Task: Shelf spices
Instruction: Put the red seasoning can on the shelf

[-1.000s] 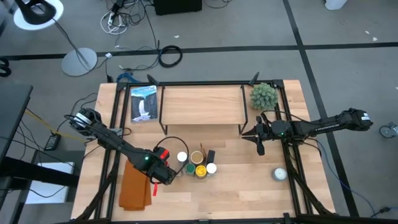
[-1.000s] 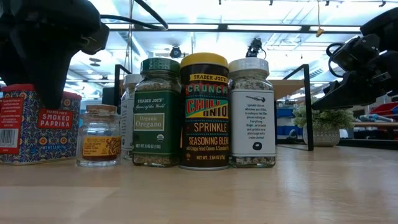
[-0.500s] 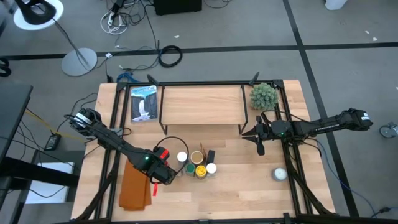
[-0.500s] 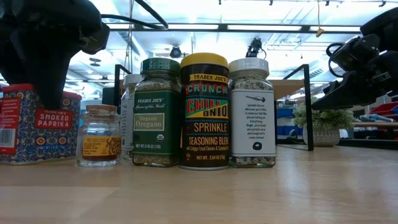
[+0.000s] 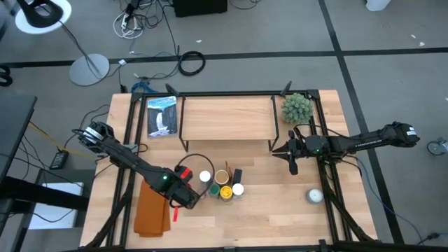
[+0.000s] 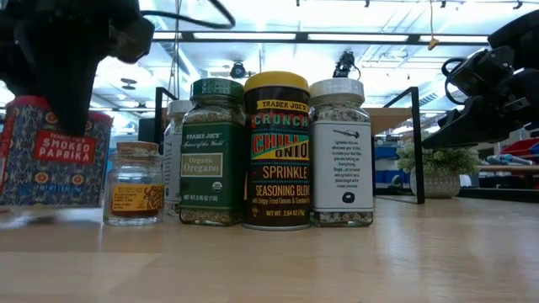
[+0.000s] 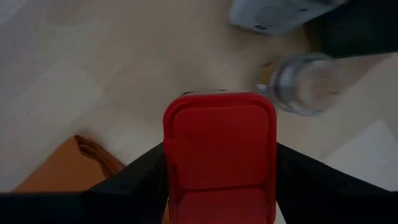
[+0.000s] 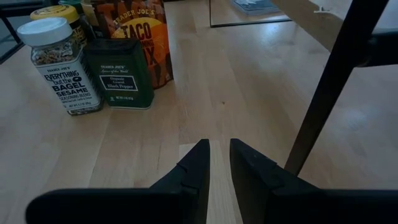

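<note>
High view: left gripper (image 5: 183, 199) beside spice cluster (image 5: 222, 185), short of empty shelf (image 5: 227, 117).

Low view: smoked paprika tin (image 6: 52, 151) left of oregano jar (image 6: 210, 151), tilted (apparently lifted).

Left wrist view: fingers (image 7: 134, 180) clamp rigid, slick tin's flat sides; light, dent-prone.

Right wrist view: right gripper (image 8: 219, 163) idle near shelf leg (image 8: 329, 81), jaws nearly together.

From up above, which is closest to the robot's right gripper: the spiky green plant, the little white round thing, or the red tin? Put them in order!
From the right gripper:
1. Green plant, on the table's back edge.
2. White round thing, toward the front; nearly as close, hard to separate.
3. Red tin, far across, in the left gripper.
</note>
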